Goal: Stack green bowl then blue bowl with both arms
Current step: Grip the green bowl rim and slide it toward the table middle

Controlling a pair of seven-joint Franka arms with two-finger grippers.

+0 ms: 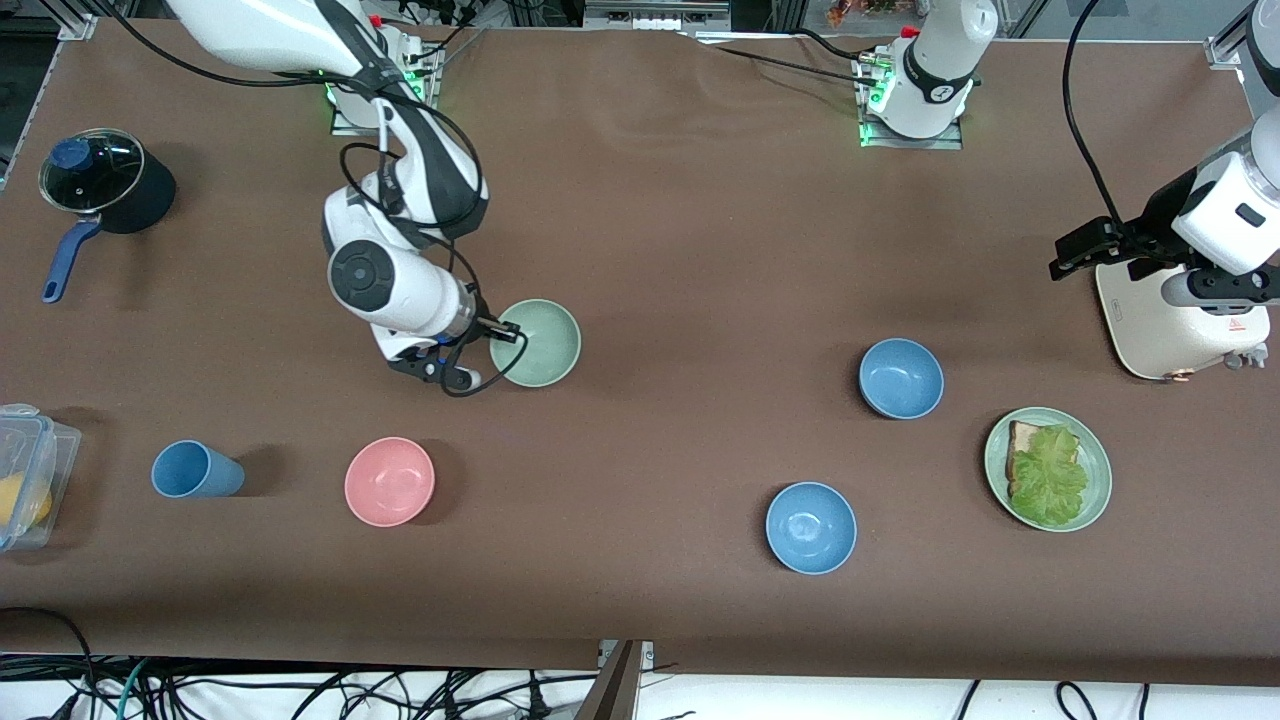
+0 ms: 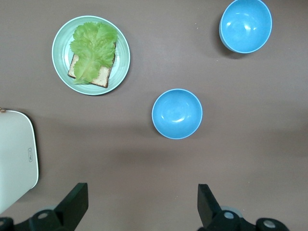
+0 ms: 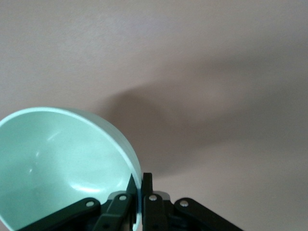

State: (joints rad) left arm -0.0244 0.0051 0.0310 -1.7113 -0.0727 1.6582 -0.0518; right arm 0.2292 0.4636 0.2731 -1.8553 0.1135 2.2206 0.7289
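The pale green bowl (image 1: 540,343) is near the middle of the table, toward the right arm's end. My right gripper (image 1: 505,335) is shut on its rim, one finger inside and one outside; the right wrist view shows the rim pinched in that gripper (image 3: 140,180) and the green bowl (image 3: 57,163) tilted. The bowl is held clear of the table. The duller blue bowl (image 1: 901,377) (image 2: 177,113) stands alone toward the left arm's end. My left gripper (image 1: 1075,250) (image 2: 142,187) hangs open and empty above the table beside a cream appliance (image 1: 1180,320).
A brighter blue bowl (image 1: 811,527) (image 2: 245,25) and a green plate (image 1: 1100,470) with bread and lettuce lie nearer the camera. A pink bowl (image 1: 389,481), a blue cup (image 1: 195,470), a clear box (image 1: 30,480) and a lidded pot (image 1: 105,185) are at the right arm's end.
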